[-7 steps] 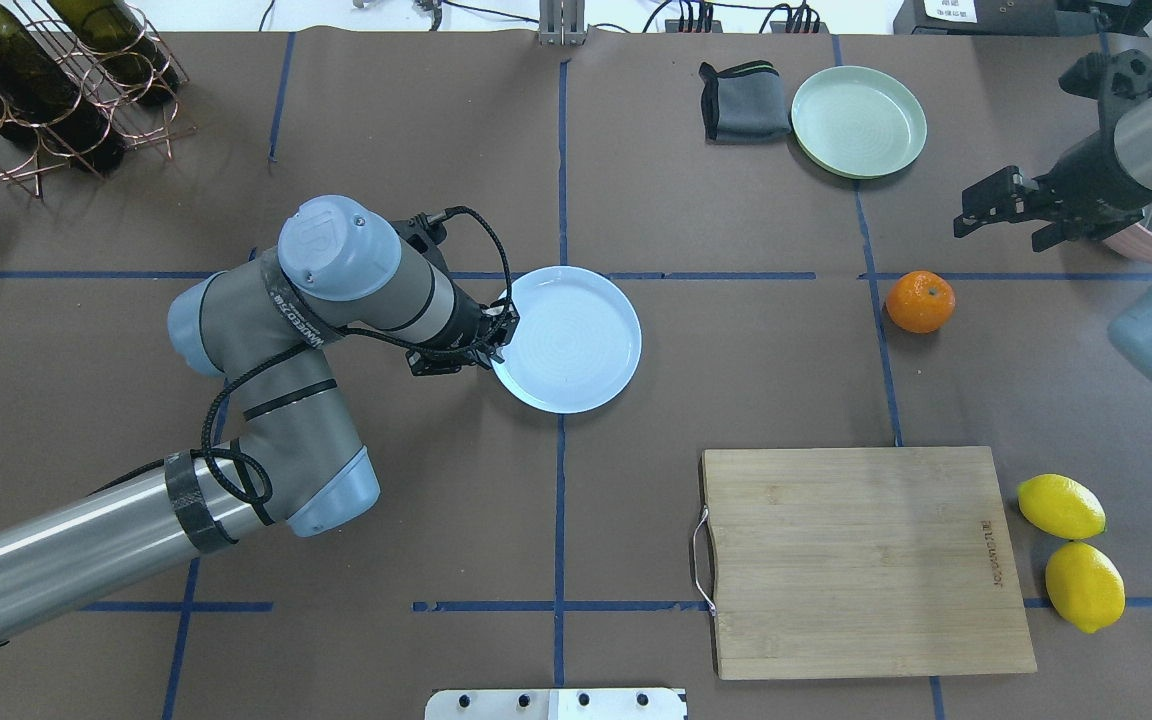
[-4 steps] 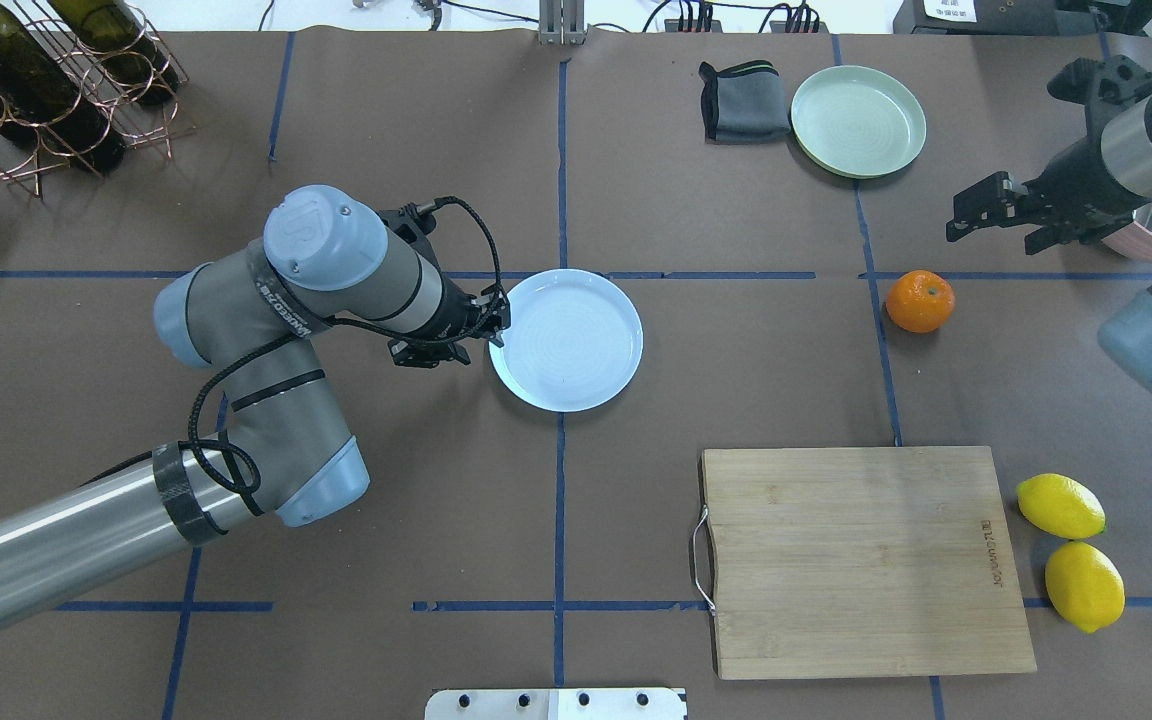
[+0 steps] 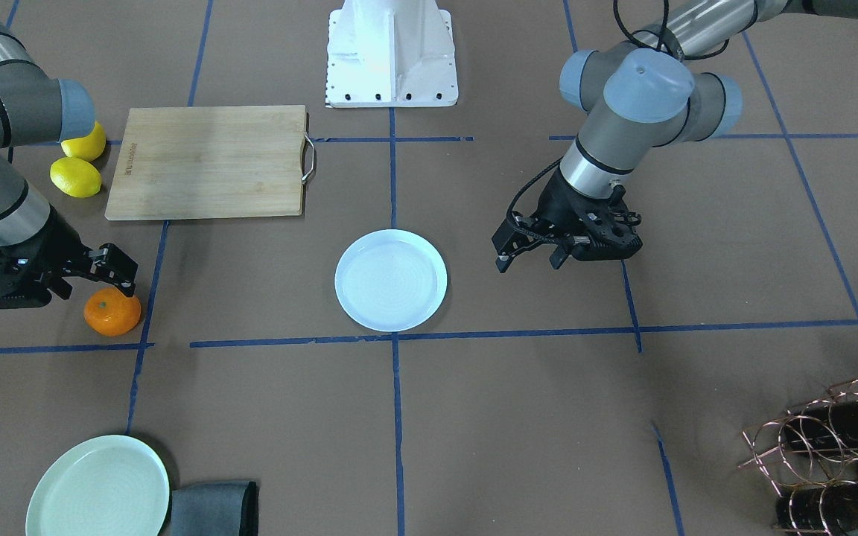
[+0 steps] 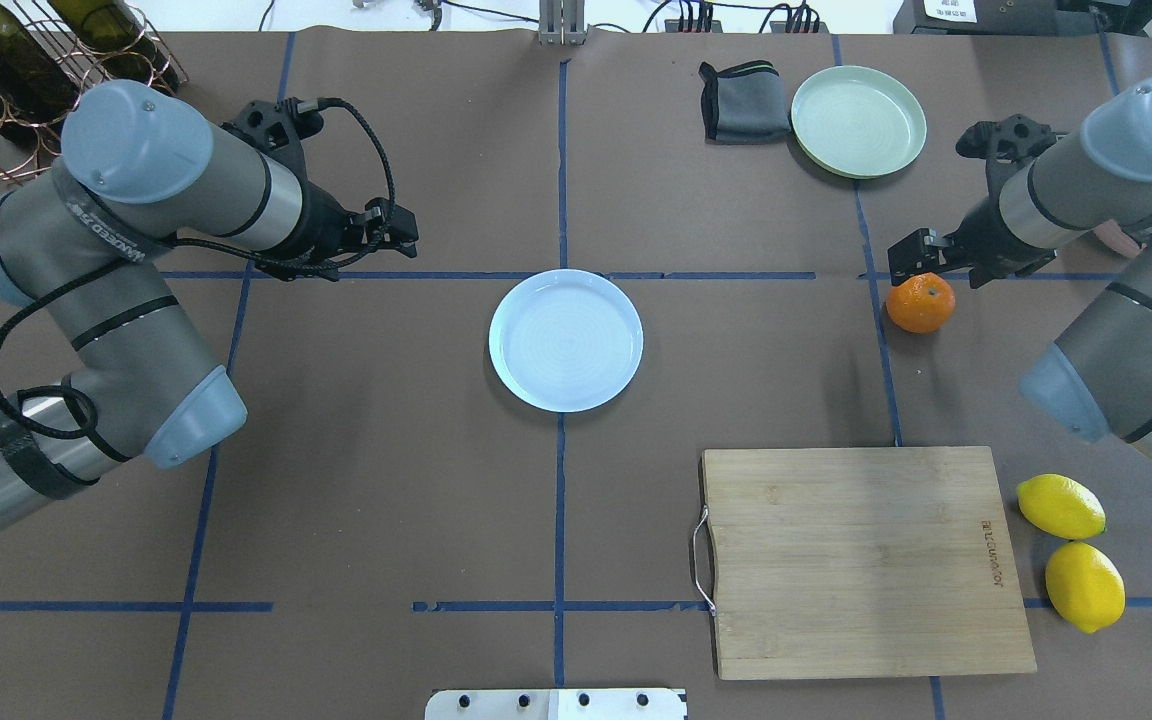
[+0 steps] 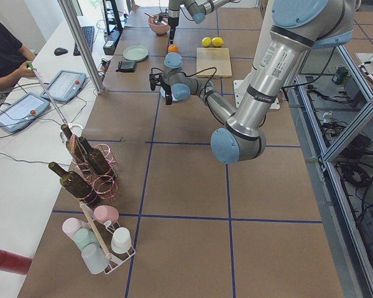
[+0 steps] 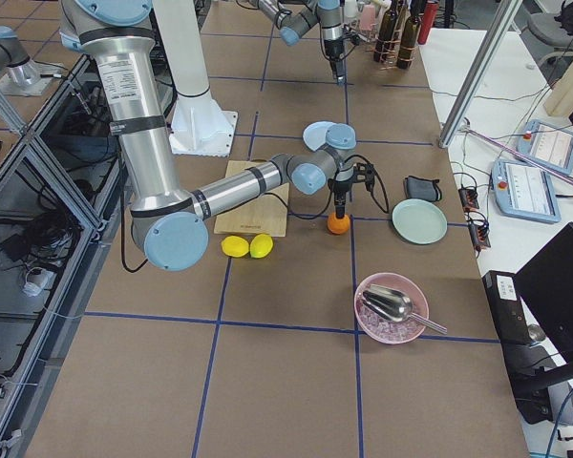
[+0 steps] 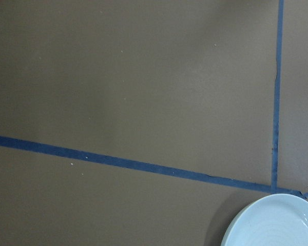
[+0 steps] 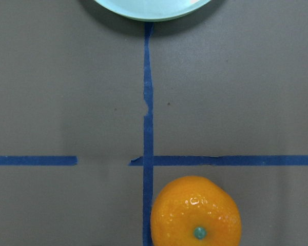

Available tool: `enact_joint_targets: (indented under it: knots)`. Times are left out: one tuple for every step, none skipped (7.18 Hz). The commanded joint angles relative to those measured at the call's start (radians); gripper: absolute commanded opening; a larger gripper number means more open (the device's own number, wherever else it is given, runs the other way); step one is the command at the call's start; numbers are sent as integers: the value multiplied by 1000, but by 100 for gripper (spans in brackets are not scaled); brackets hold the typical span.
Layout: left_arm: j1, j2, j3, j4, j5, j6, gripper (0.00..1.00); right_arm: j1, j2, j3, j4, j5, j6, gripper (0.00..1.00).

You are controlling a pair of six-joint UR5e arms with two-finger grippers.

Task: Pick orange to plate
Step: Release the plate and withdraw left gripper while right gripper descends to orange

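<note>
The orange (image 4: pixel 920 302) sits on the brown table at the right, also seen in the front view (image 3: pixel 112 312) and low in the right wrist view (image 8: pixel 196 215). My right gripper (image 4: pixel 944 266) hangs open just above and slightly beyond it, with nothing between its fingers (image 3: pixel 94 277). The pale bluish-white plate (image 4: pixel 566 340) lies empty at the table's centre (image 3: pixel 391 279); its rim shows in the corner of the left wrist view (image 7: pixel 277 225). My left gripper (image 4: pixel 366 248) is open and empty, well to the plate's left (image 3: pixel 528 260).
A mint-green plate (image 4: pixel 858 120) and a folded grey cloth (image 4: pixel 742 100) lie at the far right. Near right are a wooden cutting board (image 4: pixel 861 560) and two lemons (image 4: pixel 1061 506). A wire bottle rack (image 4: pixel 36 80) stands far left, a pink bowl (image 6: pixel 392 307) at the right end.
My left gripper has pulled away from the plate's left rim, back and to the left. My right gripper has come down and left to just above the orange. The plate and orange have not moved.
</note>
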Motion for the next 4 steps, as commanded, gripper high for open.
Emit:
enact_joint_targets:
  knots:
    - [-63, 6, -5, 57, -41, 81, 100, -16, 2, -35, 3, -15, -7, 100]
    - [-71, 9, -7, 57, -41, 81, 100, -16, 4, -55, 5, -21, -8, 100]
    - [-71, 11, -7, 57, -42, 81, 100, -19, 28, -78, 3, -36, -8, 100]
    - [-72, 11, -7, 57, -46, 81, 100, -19, 48, -119, 5, -41, -10, 100]
